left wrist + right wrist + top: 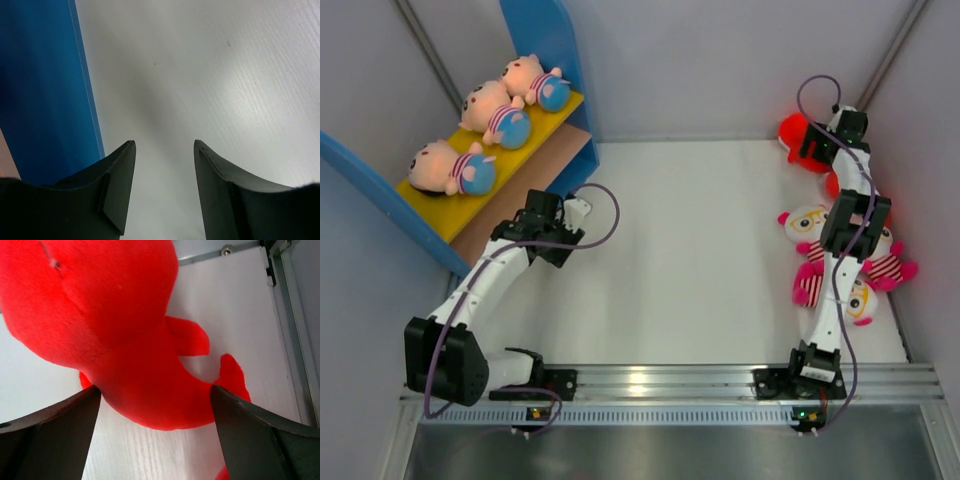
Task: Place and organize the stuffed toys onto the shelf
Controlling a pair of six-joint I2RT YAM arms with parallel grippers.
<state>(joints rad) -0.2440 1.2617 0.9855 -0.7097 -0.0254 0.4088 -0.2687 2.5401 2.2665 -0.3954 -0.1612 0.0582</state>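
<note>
Table (700,250): white, arms bolted at the near edge.

Shelf (542,35): sat at far left, angled, with blue side panels. The yellow upper board (552,115) was over the tan lower board (535,170).

Left arm (485,280) reached toward the shelf's far end. Right arm (840,250) stretched up the right side to the far corner, crossing over the owls.

Toys:
- Three dolls lay in a row on the yellow board: near (447,167), middle (495,112), far (535,82).
- Three owls were on the table at right, partly under the right arm: two (807,225) farther, one (863,300) nearer. Their pink striped limbs were tangled together.
- Red toy (790,130) (115,315) lay on the table in the far right corner. A second patch of red (833,185) showed beside the arm, too hidden to identify.

Left gripper (580,208) (164,145): jaws partly apart with nothing between them, over bare table just beside the blue panel (45,90).

Right gripper (810,140) (155,390): jaws wide, one on each side of the red toy's body, which filled the gap at the tips. Couldn't tell if the pads pressed it.
</note>
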